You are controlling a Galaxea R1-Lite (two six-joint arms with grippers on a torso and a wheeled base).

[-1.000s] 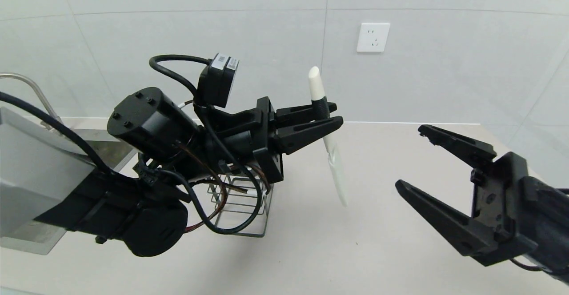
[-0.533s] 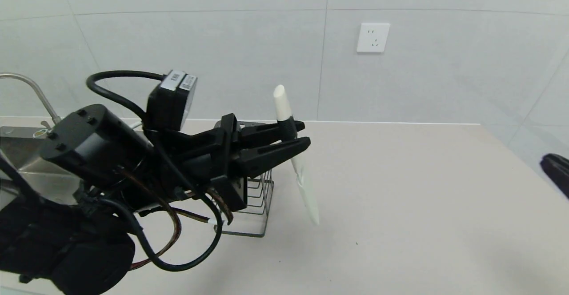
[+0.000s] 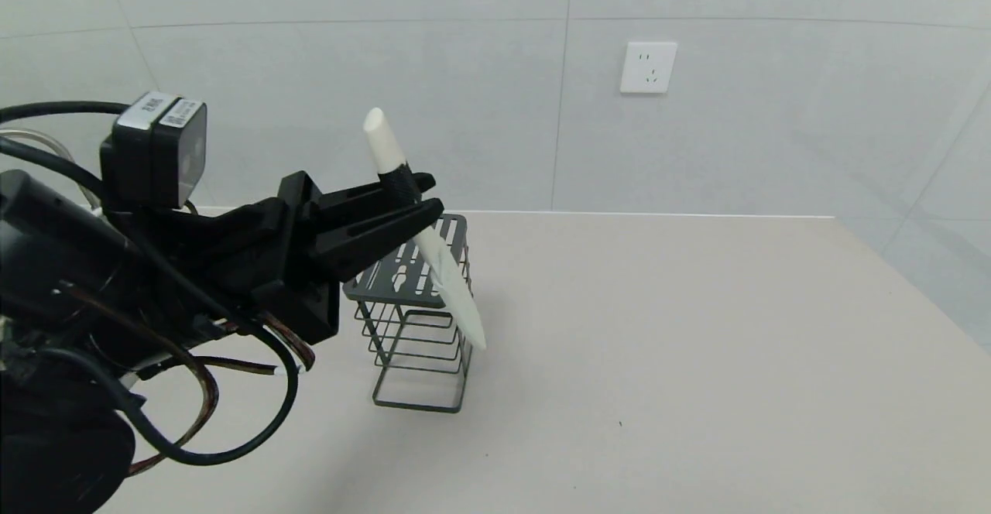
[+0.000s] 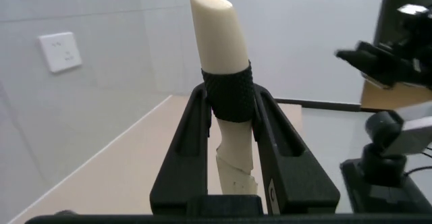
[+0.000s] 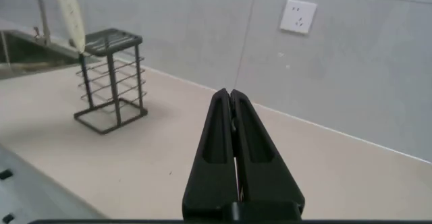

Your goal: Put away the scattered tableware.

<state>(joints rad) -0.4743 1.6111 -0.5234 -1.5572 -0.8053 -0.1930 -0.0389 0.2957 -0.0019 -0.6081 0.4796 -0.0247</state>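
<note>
My left claw is clamped on the knife, pinching the black band where handle meets blade. The knife hangs tilted beside the rack, handle end high and leaning away from it. The tip is low and close to the rack's top plate. I cannot tell from here whether the tip is over the plate or just off its edge. My right claw is pressed together on nothing, well apart from the rack over the bench.

To do this step well, I reckon I need the blade upright first. Then I turn the wrist until the flat of the blade runs along one of the long slots and bring the tip over that slot. From there I lower slowly, and I let go only once the band sits on the plate. The right wrist view looks across at the rack from the side, so I would use it to check the tip.

The blade is white, matte and thin, ceramic by the look of it, so probably brittle if it jams. The handle is smooth, rounded and cut slantwise at its end, and the band is knurled. The rack is thin dark wire under a flat punched plate. It looks light enough to slide on the smooth pale bench if nudged.
</note>
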